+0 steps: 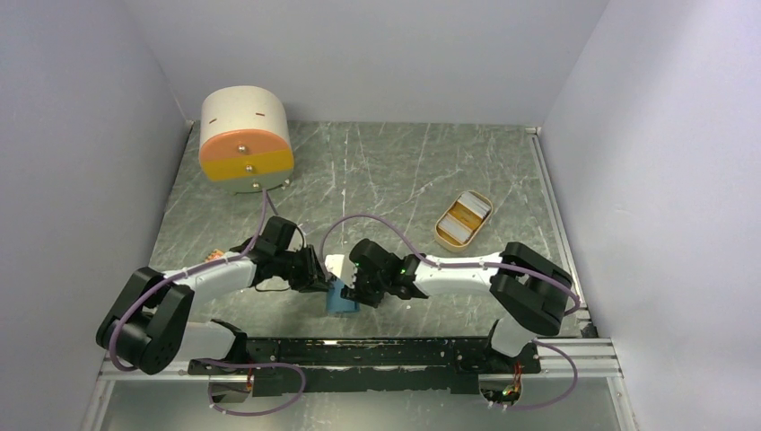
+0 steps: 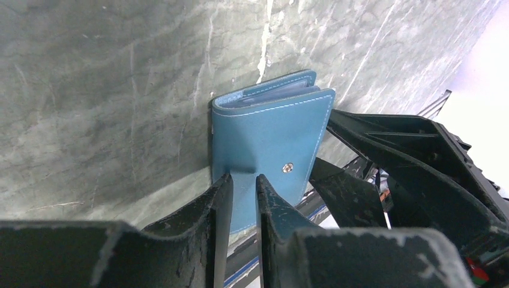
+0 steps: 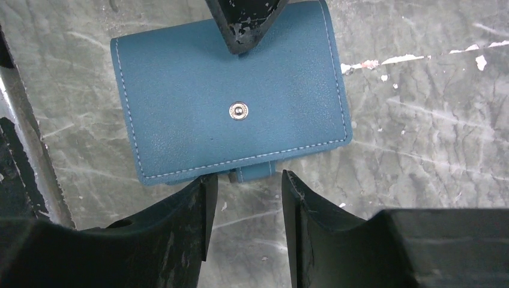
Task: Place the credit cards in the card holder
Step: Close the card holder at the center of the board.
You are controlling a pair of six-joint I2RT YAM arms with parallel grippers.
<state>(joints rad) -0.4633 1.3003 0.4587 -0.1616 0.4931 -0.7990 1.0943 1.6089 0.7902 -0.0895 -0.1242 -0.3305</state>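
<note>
**Wallet steadied for opening**
The left claw was pressed down on top of the closed blue wallet, apparently anchoring it on the counter so the released right claw could straddle its snap tab; the cards lay well apart in the tray.

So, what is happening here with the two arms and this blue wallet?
Both arms meet at the card holder, which lies folded shut on the table near their bases. The left tool presses on it from above; the right tool hangs open at one edge, by the snap tab, not gripping. The credit cards lie in the tan tray, away from both tools.
</note>
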